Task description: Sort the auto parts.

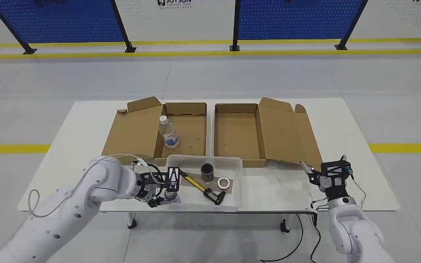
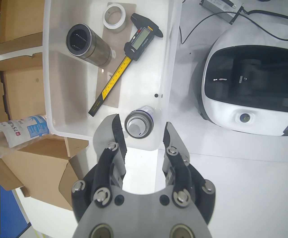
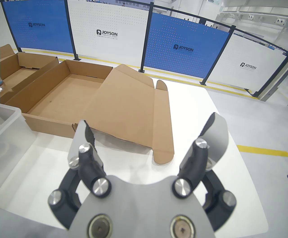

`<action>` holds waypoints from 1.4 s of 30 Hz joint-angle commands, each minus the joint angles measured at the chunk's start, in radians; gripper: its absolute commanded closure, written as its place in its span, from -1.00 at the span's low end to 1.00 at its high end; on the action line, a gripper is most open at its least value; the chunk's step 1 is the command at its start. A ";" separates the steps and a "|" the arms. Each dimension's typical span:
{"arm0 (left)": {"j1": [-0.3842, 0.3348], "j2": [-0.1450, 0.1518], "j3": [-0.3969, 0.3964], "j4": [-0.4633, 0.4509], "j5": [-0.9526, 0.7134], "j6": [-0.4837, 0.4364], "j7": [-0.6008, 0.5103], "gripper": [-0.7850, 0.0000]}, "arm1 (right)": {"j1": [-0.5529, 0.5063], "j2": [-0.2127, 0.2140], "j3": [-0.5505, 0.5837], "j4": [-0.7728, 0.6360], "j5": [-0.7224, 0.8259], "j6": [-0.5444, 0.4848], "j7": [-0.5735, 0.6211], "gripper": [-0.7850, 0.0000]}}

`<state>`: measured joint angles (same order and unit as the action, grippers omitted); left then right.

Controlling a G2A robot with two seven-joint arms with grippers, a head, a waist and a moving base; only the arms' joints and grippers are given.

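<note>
Four items sit in the white bin [image 2: 47,67], and the one in hand is a small metal can [image 2: 139,126], standing upright close to the bin's wall near a corner. The left gripper [image 2: 142,135] hangs directly above it with its jaws spread wider than the can and touching nothing. This reads as a line-up for a top-down grasp, and the upright stance suits that since both sides are offered to the pads. The near wall leaves one finger little clearance, in my judgement the main risk here. Farther along the bin floor are a dark cylindrical bearing [image 2: 88,46] standing on end, a pale ring [image 2: 114,17] and a digital caliper [image 2: 132,51] laid diagonally, all well apart from the can and out of the gripper's way. Beyond the bin, two cardboard boxes stand side by side with lids folded flat, presumably to receive the sorted items. The left box [image 1: 191,131] holds a plastic bottle [image 1: 168,131], and the right box [image 1: 235,135] shows a bare floor. The right gripper [image 3: 148,124] is held over the table [image 1: 276,187] beside the right box's flap, jaws wide and holding nothing, apparently parked clear of the work.
</note>
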<state>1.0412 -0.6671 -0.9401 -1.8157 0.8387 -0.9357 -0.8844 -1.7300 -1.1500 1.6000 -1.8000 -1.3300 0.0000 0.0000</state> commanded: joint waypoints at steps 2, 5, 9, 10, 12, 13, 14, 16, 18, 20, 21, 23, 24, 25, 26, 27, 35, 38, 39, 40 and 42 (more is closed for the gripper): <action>-0.019 0.004 0.022 0.000 -0.001 0.004 -0.004 0.07 | 0.000 0.000 0.000 0.000 0.000 0.000 0.000 -1.00; -0.036 0.003 0.035 0.002 -0.008 0.004 -0.004 0.09 | 0.000 0.000 0.000 0.000 0.000 0.000 0.000 -1.00; -0.055 -0.003 0.051 0.005 0.010 0.009 -0.004 0.07 | 0.000 0.000 0.000 0.000 0.000 0.000 0.000 -1.00; -0.058 -0.005 0.056 0.006 0.016 0.011 -0.001 0.07 | 0.000 0.000 0.000 0.000 0.000 0.000 0.000 -1.00; -0.064 -0.010 0.068 0.010 0.032 0.011 0.002 0.07 | 0.000 0.000 0.000 0.000 0.000 0.000 0.000 -1.00; -0.066 -0.012 0.074 0.014 0.038 0.011 0.004 0.07 | 0.000 0.000 0.000 0.000 0.000 0.000 0.000 -1.00; -0.069 -0.014 0.080 0.016 0.044 0.011 0.006 0.07 | 0.000 0.000 0.000 0.000 0.000 0.000 0.000 -1.00; -0.073 -0.018 0.089 0.023 0.054 0.012 0.011 0.08 | 0.000 0.000 0.000 0.000 0.000 0.000 0.000 -1.00; -0.078 -0.022 0.097 0.031 0.064 0.014 0.017 0.11 | 0.000 0.000 0.000 0.000 0.000 0.000 0.000 -1.00; -0.083 -0.025 0.105 0.039 0.073 0.013 0.022 0.11 | 0.000 0.000 0.000 0.000 0.000 0.000 0.000 -1.00; -0.086 -0.027 0.108 0.042 0.078 0.012 0.023 0.13 | 0.000 0.000 0.000 0.000 0.000 0.000 0.000 -1.00; -0.091 -0.030 0.115 0.050 0.092 0.015 0.021 0.16 | 0.000 0.000 0.000 0.000 0.000 0.000 0.000 -1.00; -0.093 -0.031 0.119 0.052 0.102 0.015 0.017 0.18 | 0.000 0.000 0.000 0.000 0.000 0.000 0.000 -1.00; -0.094 -0.033 0.123 0.055 0.105 0.017 0.019 0.20 | 0.000 0.000 0.000 0.000 0.000 0.000 0.000 -1.00; -0.096 -0.034 0.126 0.058 0.109 0.017 0.018 0.20 | 0.000 0.000 0.000 0.000 0.000 0.000 0.000 -1.00; -0.098 -0.036 0.129 0.060 0.112 0.017 0.017 0.21 | 0.000 0.000 0.000 0.000 0.000 0.000 0.000 -1.00; -0.109 -0.043 0.146 0.073 0.112 0.013 0.005 0.18 | 0.000 0.000 0.000 0.000 0.000 0.000 0.000 -1.00; -0.114 -0.047 0.155 0.077 0.114 0.014 0.008 0.18 | 0.000 0.000 0.000 0.000 0.000 0.000 0.000 -1.00; -0.116 -0.049 0.158 0.077 0.116 0.014 0.009 0.18 | 0.000 0.000 0.000 0.000 0.000 0.000 0.000 -1.00; -0.117 -0.051 0.162 0.079 0.117 0.013 0.012 0.17 | 0.000 0.000 0.000 0.000 0.000 0.000 0.000 -1.00; -0.120 -0.054 0.168 0.084 0.120 0.015 0.017 0.17 | 0.000 0.000 0.000 0.000 0.000 0.000 0.000 -1.00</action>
<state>0.9228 -0.7193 -0.7757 -1.7347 0.9563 -0.9219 -0.8705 -1.7300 -1.1500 1.6000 -1.8000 -1.3300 0.0000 0.0000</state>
